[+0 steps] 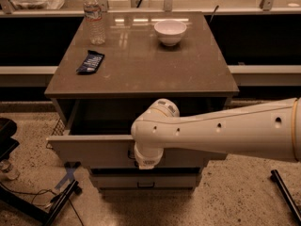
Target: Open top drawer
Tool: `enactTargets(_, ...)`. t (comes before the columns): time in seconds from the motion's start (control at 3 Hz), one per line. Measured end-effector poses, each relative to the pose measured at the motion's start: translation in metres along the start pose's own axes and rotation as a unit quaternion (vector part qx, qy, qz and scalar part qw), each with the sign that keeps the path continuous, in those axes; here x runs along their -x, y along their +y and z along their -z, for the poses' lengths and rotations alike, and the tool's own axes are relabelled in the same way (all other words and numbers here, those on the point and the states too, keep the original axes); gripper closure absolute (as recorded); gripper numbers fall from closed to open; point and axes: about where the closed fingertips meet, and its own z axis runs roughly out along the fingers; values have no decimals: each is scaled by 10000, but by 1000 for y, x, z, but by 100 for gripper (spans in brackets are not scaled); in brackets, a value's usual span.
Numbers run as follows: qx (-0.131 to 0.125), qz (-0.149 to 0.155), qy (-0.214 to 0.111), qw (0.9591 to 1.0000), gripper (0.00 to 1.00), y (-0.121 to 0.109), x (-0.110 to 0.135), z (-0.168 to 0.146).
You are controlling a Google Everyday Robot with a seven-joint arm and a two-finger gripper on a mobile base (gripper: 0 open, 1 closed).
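The top drawer [94,150] of the brown-topped cabinet stands pulled out toward me, its light grey front below the tabletop and its dark inside showing behind it. My white arm reaches in from the right. Its wrist and gripper [146,160] hang over the middle of the drawer front, where the handle is hidden behind them. A lower grey drawer [146,181] with a small handle sits shut underneath.
On the cabinet top [141,65] stand a water bottle [94,17], a white bowl [170,32] and a dark blue snack packet [90,62]. A black stand base [42,206] with cables lies on the floor at left. A counter runs along the back.
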Motion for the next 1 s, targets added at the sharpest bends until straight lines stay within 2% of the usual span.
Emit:
enactTargets(0.33,-66,-48,29,10000,100,11,-2,8)
enactTargets(0.67,-69,-50,29,10000,100,11,-2,11)
enactTargets(1.0,-210,-110,63,9997,100,27,-5,27)
